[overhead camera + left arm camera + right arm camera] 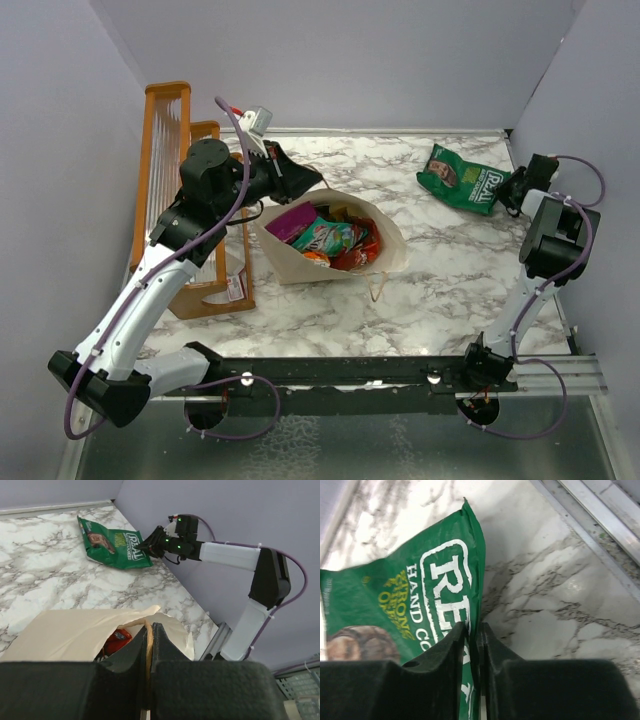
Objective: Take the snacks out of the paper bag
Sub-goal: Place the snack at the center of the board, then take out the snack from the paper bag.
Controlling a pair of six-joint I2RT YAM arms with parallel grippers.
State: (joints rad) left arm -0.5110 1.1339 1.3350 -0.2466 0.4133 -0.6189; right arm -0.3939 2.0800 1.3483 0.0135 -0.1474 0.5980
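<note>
Clearly, glossy green chip bag (462,178) lies outside cream paper bag (392,242)

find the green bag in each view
Top external: the green bag lies at the far right of the table, with the right gripper at its right edge.
Left wrist: upper middle, beyond the paper bag, with the right gripper on its corner.
Right wrist: fills the left half, its edge between the right gripper's fingers.
Shared landmark: the right gripper at the bag's edge.
</note>
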